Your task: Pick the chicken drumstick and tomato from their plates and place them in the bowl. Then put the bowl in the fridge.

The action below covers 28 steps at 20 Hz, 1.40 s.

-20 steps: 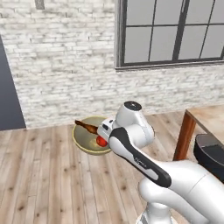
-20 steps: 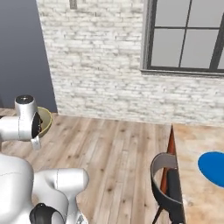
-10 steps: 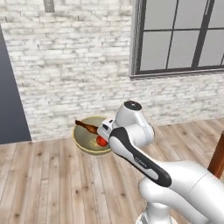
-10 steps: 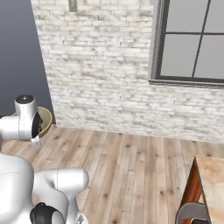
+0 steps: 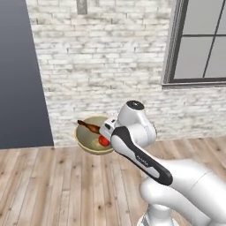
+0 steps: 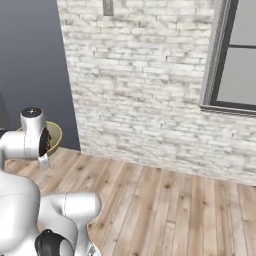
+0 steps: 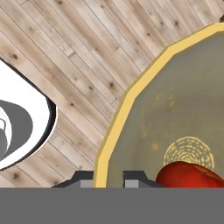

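The olive-tan bowl (image 5: 93, 142) hangs in the air above the wooden floor, held by its rim. In it lie the dark brown chicken drumstick (image 5: 88, 127), poking over the far left edge, and the red tomato (image 5: 103, 141). My gripper (image 7: 107, 180) is shut on the bowl's yellow rim (image 7: 114, 127), one fingertip inside and one outside. The hand view looks into the bowl (image 7: 175, 105), with the tomato (image 7: 191, 175) at the bottom right. From the right base view the bowl (image 6: 55, 135) peeks out behind the hand. The plates and the fridge are out of view.
A white brick wall (image 5: 106, 66) runs across ahead, with a dark-framed window (image 5: 198, 44) at the right. A tall dark grey flat surface (image 5: 20, 75) stands at the left. Wooden floor (image 5: 53, 185) lies below.
The whole scene has slid to the right as the base turns left: the table and chair have left the views and the dark grey surface has grown. The bowl stays in my grip.
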Tool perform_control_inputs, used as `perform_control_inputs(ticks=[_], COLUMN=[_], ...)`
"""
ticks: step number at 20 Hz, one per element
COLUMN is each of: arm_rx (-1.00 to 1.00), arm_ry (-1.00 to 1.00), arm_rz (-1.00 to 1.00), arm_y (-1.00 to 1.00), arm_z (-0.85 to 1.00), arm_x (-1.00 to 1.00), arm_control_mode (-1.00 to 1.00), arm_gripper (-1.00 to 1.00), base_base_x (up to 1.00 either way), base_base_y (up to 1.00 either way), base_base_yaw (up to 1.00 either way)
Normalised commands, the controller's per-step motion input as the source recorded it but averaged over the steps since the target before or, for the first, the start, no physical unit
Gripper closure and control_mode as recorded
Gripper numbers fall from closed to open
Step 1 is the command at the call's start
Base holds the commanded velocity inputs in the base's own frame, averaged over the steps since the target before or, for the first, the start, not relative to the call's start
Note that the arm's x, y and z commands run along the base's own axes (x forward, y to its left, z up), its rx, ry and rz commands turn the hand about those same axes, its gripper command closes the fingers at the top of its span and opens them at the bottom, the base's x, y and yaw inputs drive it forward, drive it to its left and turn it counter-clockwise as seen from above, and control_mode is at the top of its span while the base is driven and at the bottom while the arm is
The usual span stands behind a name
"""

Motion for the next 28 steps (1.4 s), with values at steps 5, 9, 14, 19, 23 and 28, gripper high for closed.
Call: perform_control_inputs(ticks=[5,9,14,19,23,28], arm_rx=[0.00,0.00,0.00,0.00,0.00,0.00], arm_ry=[0.00,0.00,0.00,0.00,0.00,0.00], arm_rz=[0.00,0.00,0.00,0.00,0.00,0.00], arm_y=[0.00,0.00,0.00,0.00,0.00,0.00], arm_z=[0.00,0.00,0.00,0.00,0.00,0.00], arm_x=[0.00,0.00,0.00,0.00,0.00,0.00], arm_control_mode=[1.00,1.00,1.00,1.00,1.00,1.00], arm_gripper=[1.00,1.00,1.00,1.00,1.00,1.00], base_base_x=[0.61,0.73,0.75,0.78,0.68,0.67], base_base_y=[0.45,0.52,0.56,0.59,0.54,0.53], base_base_yaw=[0.32,0.18,0.13,0.08,0.21,0.21])
